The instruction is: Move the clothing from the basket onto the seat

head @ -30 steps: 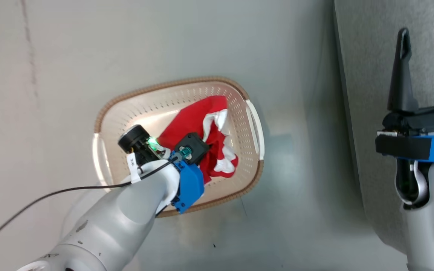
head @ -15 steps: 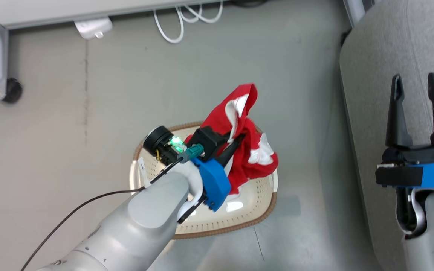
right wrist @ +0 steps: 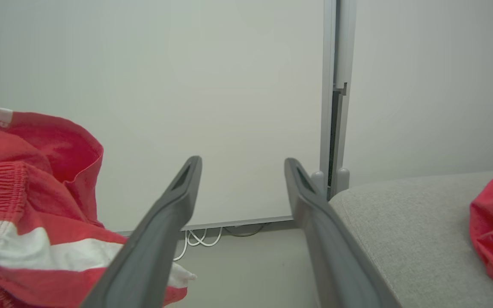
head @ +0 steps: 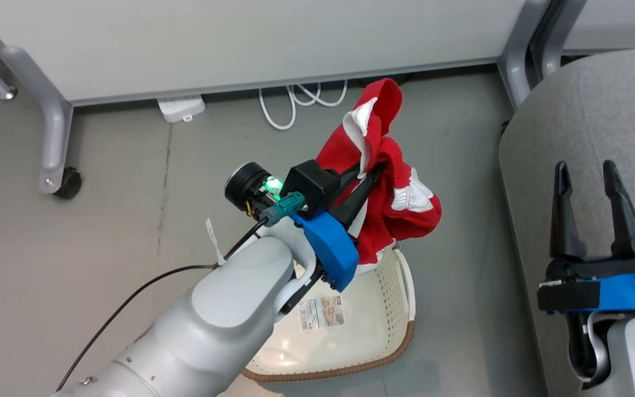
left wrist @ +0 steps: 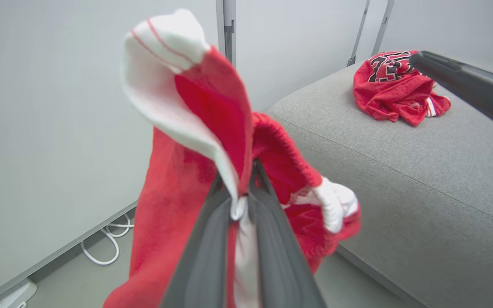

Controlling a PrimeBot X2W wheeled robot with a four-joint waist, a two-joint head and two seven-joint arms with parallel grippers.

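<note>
Grey floor lies beneath the red garment, which hangs bunched from the left hand, its fingers clamped on the cloth, above the basket. Well to that hand's right, the right hand hovers with fingers spread over the seat. Past it, a second red garment lies on the seat.

Bright, even indoor light, only faint soft shadows on the floor, white glare on the basket bottom, left pincer and right pincer soft-focused near the lens, wide-angle bending at wrist-view edges.
</note>
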